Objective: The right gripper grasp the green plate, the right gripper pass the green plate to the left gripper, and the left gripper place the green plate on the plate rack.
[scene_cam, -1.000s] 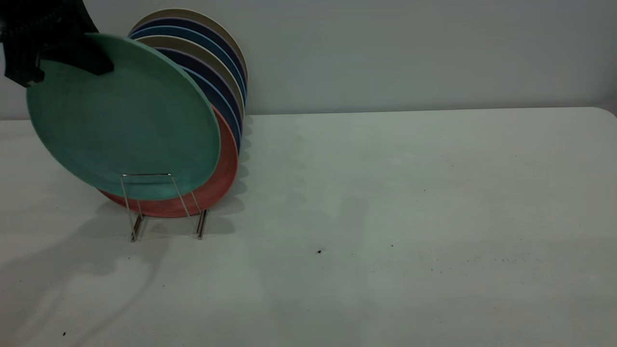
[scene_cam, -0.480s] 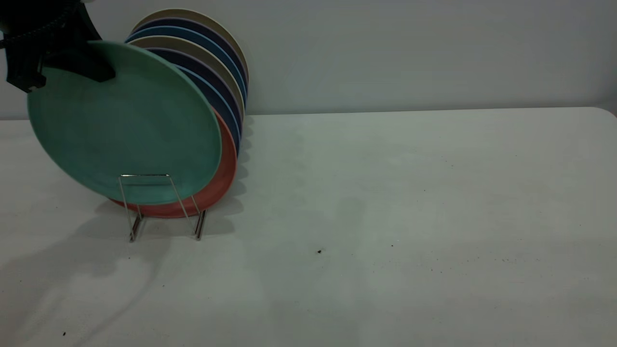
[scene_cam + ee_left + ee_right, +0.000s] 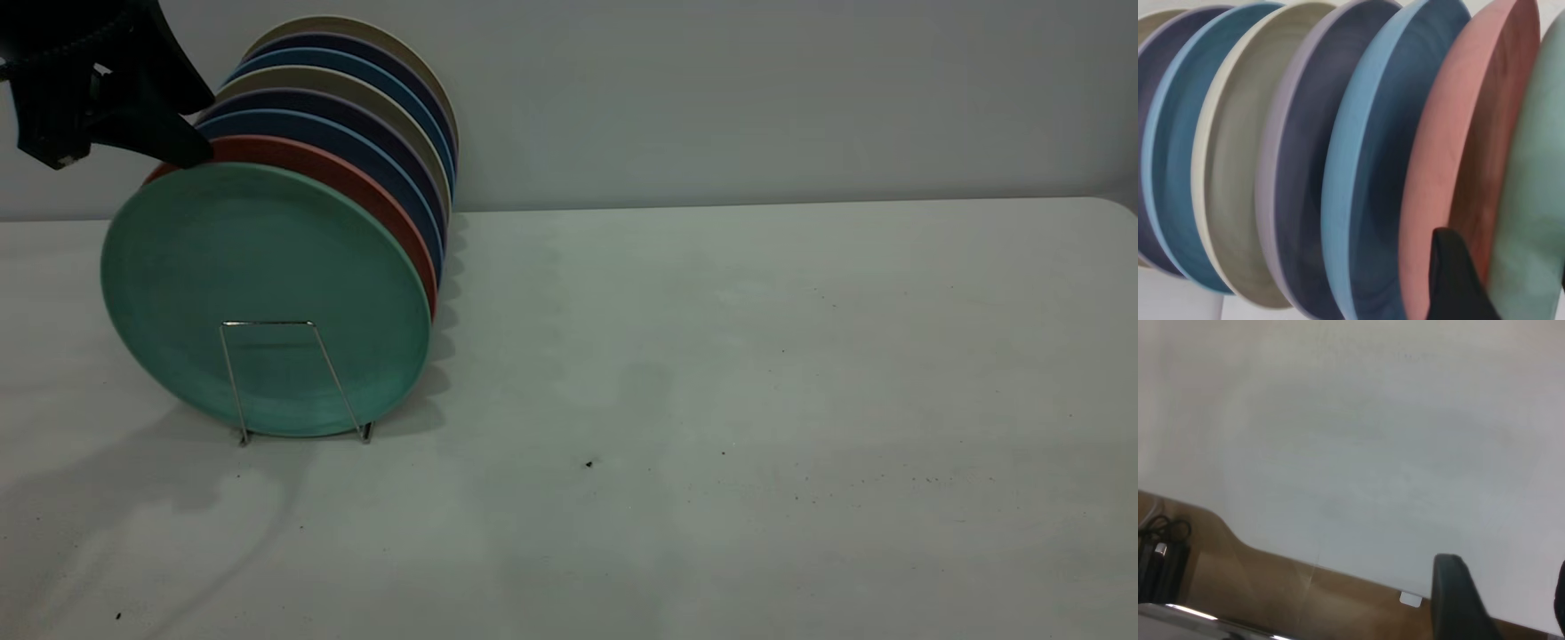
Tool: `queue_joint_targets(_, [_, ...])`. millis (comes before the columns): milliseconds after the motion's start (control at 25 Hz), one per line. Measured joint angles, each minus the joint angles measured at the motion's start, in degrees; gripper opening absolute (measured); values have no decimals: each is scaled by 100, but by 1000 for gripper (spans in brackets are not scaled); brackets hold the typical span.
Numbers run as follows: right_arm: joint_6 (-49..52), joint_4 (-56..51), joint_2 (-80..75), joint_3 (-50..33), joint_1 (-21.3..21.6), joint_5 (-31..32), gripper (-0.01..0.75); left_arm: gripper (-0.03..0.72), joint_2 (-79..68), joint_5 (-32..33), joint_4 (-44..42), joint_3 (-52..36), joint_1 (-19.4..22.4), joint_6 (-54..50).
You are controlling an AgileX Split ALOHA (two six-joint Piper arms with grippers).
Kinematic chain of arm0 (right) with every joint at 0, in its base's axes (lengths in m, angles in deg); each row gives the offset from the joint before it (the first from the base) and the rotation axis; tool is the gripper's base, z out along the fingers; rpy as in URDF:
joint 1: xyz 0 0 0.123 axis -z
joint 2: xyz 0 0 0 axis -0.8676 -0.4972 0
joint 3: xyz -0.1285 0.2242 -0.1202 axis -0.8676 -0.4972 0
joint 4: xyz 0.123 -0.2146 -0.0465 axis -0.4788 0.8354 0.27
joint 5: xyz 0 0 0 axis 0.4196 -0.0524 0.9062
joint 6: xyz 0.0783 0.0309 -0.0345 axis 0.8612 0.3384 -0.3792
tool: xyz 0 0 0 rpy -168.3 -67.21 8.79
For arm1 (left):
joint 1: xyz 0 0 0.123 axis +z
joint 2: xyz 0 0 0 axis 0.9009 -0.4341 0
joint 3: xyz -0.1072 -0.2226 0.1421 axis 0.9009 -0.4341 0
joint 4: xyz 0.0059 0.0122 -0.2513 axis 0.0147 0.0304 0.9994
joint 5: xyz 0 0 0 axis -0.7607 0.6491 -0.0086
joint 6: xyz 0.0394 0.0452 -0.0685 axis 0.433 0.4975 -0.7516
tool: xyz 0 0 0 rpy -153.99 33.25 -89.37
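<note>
The green plate (image 3: pixel 267 293) stands on edge in the front slot of the plate rack (image 3: pixel 267 323), leaning back against the salmon-pink plate (image 3: pixel 356 182). My left gripper (image 3: pixel 116 147) hangs open just above the plate's upper left rim and holds nothing. In the left wrist view one black finger (image 3: pixel 1458 280) sits between the pink plate (image 3: pixel 1451 167) and the green plate (image 3: pixel 1538 200). My right gripper (image 3: pixel 1501 587) is open and empty over the table's edge and is out of the exterior view.
Several more plates, blue, dark blue and beige (image 3: pixel 373 98), fill the rack behind the pink one. The white table (image 3: pixel 711 356) stretches to the right. The right wrist view shows brown floor and black cables (image 3: pixel 1158 553) beyond the table edge.
The green plate has left my left gripper and dropped down into the rack's front slot, now covering most of the pink plate. The left gripper has opened and stayed up.
</note>
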Motion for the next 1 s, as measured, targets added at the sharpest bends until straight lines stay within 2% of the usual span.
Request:
queue_joint_targets(320, [0,0,0,0,0,0,371,443,479,263,-5,0,0,-81])
queue_joint_targets(480, [0,0,0,0,0,0,371,443,1151,473,-19,-6,0,-808])
queue_joint_targets(720, [397,263,0,0,0,-35,371,443,2605,1003,-803,-6,0,-3534])
queue_joint_targets(840, [711,479,6,0,-46,-57,371,443,3260,1732,-1390,-6,0,-4889])
queue_joint_targets(1000, [1073,820,167,-2,-435,-85,371,443,3893,3009,-1998,-6,0,-6450])
